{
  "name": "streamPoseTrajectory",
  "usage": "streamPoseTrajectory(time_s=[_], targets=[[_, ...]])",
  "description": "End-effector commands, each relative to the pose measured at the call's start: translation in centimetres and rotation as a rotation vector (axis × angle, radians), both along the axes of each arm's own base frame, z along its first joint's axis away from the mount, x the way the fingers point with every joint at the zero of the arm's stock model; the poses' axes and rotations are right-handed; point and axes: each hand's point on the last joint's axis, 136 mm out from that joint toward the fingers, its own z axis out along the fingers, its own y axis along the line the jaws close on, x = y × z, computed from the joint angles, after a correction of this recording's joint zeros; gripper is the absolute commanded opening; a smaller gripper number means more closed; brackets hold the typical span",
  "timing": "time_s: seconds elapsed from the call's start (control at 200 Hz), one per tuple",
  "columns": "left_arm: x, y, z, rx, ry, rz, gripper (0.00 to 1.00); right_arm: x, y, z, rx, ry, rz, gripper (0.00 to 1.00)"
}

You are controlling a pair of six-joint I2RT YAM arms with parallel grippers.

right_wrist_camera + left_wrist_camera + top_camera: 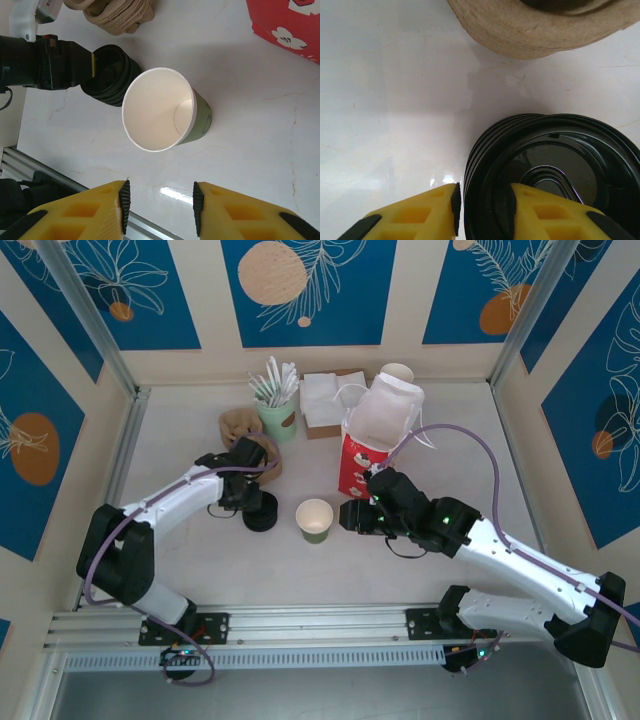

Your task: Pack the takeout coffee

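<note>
hazards, taken view by view.

from overhead: the olive-green cup (315,520) stands upright and lidless on the table (180,470). it is between the two arms, near the red bag (368,455) but outside it. the left gripper (254,502) sits on the stack of black lids (264,514). the right gripper (350,516) is just beside the cup.

left wrist view: the yellow fingers (420,217) straddle the stack's rim, one outside and one inside the top lid. whether they have bitten on it i cannot tell. the lids nest tightly, so a pinch here may lift several at once or drag the whole stack.

right wrist view: the jaws stand apart with nothing between them, and the cup's open mouth is just ahead. a careless advance would likely tip so light a cup. a lid pressed on while nothing steadies it could crush the rim.
</note>
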Motion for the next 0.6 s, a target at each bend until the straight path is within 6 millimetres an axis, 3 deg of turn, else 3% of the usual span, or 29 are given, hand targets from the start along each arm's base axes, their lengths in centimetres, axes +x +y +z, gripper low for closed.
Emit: streamPoseTrajectory(time_s=[0.0,0.32,0.595], targets=[[0.6,0.3,0.5,0.017,-0.008,-0.012,0.28,-0.3,-0.2,0.1,0.020,0.009,0.002,0.40],[0.6,0.2,1.4,0.008,-0.025,-0.021,0.19,-0.3,-0.2,0.2,0.036,0.018,0.003,0.40],[0.5,0.3,2.7,0.005,-0.046,-0.028,0.19,-0.2,0.1,0.6,0.054,0.015,0.008,0.40]])
